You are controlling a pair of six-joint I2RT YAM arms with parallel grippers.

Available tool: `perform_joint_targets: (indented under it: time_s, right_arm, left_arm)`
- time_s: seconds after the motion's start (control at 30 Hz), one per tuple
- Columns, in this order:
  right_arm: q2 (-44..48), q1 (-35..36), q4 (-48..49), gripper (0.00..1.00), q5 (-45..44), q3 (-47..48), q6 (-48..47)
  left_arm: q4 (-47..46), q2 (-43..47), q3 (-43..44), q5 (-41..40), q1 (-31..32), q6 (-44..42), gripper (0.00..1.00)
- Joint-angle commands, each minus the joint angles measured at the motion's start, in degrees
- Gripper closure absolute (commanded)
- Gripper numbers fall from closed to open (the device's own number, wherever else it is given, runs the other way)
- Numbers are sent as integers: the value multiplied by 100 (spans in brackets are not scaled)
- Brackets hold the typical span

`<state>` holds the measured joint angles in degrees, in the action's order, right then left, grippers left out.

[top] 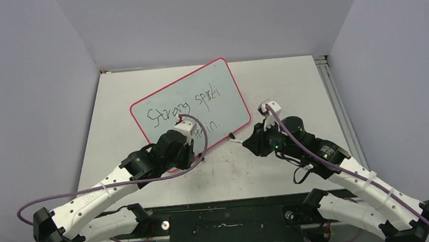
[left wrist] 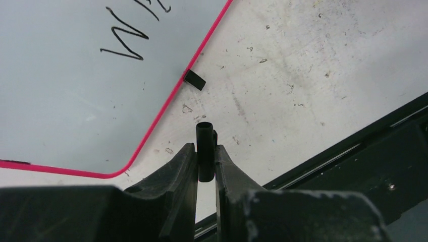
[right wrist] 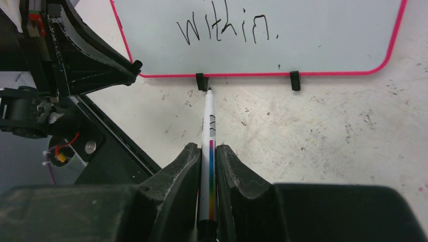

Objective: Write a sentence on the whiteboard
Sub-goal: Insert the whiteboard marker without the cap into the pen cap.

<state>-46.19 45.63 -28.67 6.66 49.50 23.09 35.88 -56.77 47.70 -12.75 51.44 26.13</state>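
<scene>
Though askew, whiteboard (top: 221, 91) lengthwise left-right.

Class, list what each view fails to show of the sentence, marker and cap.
Top view: second line of the sentence, partly under the left arm.
Left wrist: most writing, past the top edge; base of the cap, between the jaws.
Right wrist: first line, past the top edge; print on the marker, too small.

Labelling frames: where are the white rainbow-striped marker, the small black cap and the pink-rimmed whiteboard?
White rainbow-striped marker (right wrist: 208, 133): right wrist view, mid barrel.
Small black cap (left wrist: 204, 151): left wrist view, side.
Pink-rimmed whiteboard (top: 231, 108): top view, bare surface.
</scene>
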Motion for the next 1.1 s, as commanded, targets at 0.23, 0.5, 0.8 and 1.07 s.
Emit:
perform_joint_targets:
  time_s: [0.23,0.5,0.8,1.07]
  right_arm:
    - [-688,-1798,438,95,3548,160,-164]
    - [-719,-1846,-313,95,4237,280,-522]
    - [-732,-1849,-335,95,5256,465,-377]
    - [-633,-1845,-629,95,5503,542,-466]
  left_arm:
    - [-747,571,-206,1014,-448,-2042,100]
    - [-1427,1070,-550,1690,-400,-2380,100]
    - [-1412,1090,-648,2219,423,-2579,100]
    - [-1501,1066,-710,2583,733,-2582,100]
